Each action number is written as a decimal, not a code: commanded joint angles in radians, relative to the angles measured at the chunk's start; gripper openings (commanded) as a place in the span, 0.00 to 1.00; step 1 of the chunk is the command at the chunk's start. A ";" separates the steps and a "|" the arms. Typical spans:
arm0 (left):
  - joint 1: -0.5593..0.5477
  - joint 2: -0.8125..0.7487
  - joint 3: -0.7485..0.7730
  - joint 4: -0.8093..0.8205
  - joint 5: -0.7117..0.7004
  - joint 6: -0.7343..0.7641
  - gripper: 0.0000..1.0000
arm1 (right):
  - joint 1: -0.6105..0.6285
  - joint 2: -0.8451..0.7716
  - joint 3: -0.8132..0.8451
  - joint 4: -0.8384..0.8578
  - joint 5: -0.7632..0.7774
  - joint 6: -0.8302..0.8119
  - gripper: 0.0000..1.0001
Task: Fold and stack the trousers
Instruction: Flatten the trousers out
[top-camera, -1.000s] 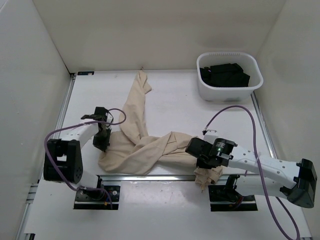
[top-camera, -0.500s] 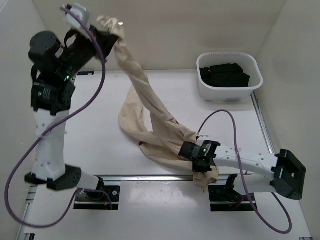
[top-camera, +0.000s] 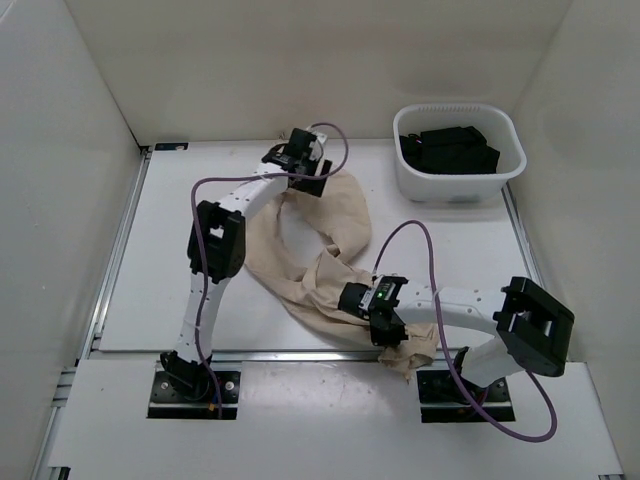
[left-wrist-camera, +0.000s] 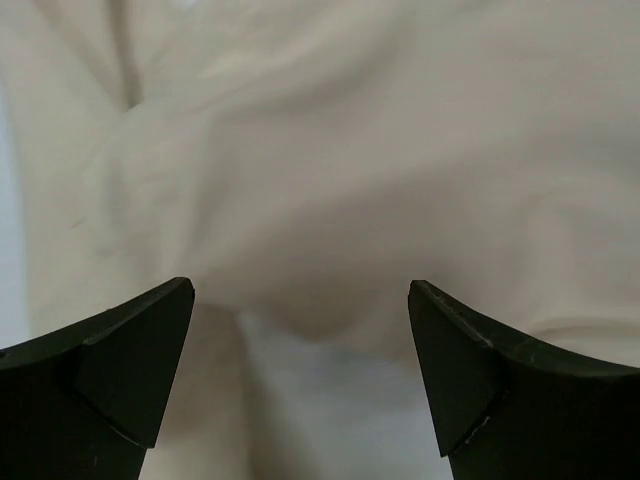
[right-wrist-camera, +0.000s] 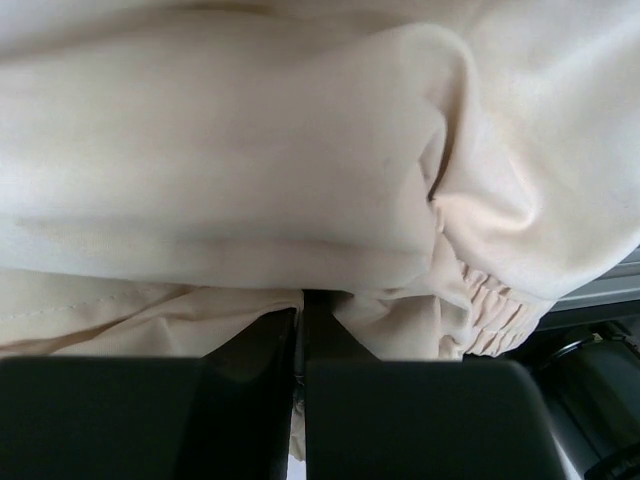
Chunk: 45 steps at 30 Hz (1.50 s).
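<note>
While the left fingers (left-wrist-camera: 150, 340) stand spread wide over the far end of the trousers (top-camera: 330, 235), gripping nothing, the only hold on the cloth belongs to the right fingers (right-wrist-camera: 262, 345), which are pressed together on a fold near the gathered hem (right-wrist-camera: 490, 310). The trousers lie in a loose, twisted curve across the middle of the table (top-camera: 170, 250), running from the far side by the left arm down to the near edge. There one end droops over the edge, just beside the right arm's base.

The main risk is that overhanging end: if the right arm lets go or drags toward itself, the weight of the hanging cloth could pull more of the garment off the table. The pinch also looks to gather several layers at once, so a lift from here would likely bunch the fabric rather than open it flat. The twist between the two legs is a second hazard, since any fold made over it would probably lock the creases in.

On the far side, the left arm is stretched long and works close to the white tub (top-camera: 455, 185). A wide sweep to the right could nudge it.
</note>
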<state>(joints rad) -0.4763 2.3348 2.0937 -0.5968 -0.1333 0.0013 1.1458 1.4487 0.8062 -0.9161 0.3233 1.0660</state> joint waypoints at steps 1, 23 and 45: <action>0.172 -0.379 -0.030 0.017 -0.079 -0.001 1.00 | 0.005 0.004 0.053 0.010 -0.017 -0.003 0.00; 0.404 -0.401 -0.761 -0.258 0.481 -0.001 0.91 | 0.005 -0.129 0.083 -0.081 0.091 0.020 0.00; 0.920 -1.092 -0.448 -0.592 0.074 -0.001 0.14 | -0.049 -0.242 0.250 -0.351 0.381 -0.061 0.00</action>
<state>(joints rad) 0.4488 1.3071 1.5833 -1.1934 0.1707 -0.0162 1.1122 1.2182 1.0172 -1.0725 0.5880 1.0595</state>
